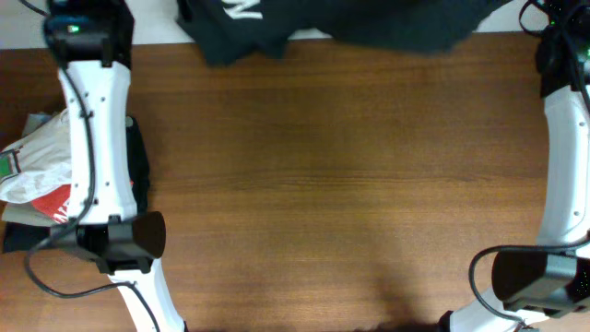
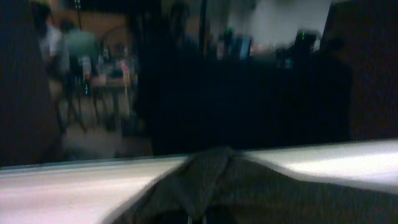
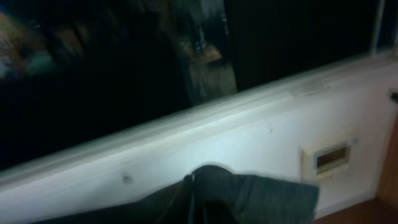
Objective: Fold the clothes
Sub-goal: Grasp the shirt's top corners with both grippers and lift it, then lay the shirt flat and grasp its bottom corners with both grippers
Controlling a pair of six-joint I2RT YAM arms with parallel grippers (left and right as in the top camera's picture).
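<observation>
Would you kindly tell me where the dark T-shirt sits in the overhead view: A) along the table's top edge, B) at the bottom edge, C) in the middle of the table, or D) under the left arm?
A: the dark T-shirt is held up by both claws over the top edge of the table, with its white lettering partly cut off by the frame.

Top edge of the overhead view slices right through the T-shirt (image 1: 369, 23), and only a scrap of white lettering (image 1: 241, 7) shows, unreadable. Both claws run out past that same edge. Over on the left, the white-and-red garment (image 1: 32, 171) is cropped by the frame and half buried under the left arm (image 1: 92, 120). Left wrist view is all blur, with the T-shirt bunched at the bottom and the fingers hidden. Right wrist shows the same, so neither grip can be seen.
</observation>
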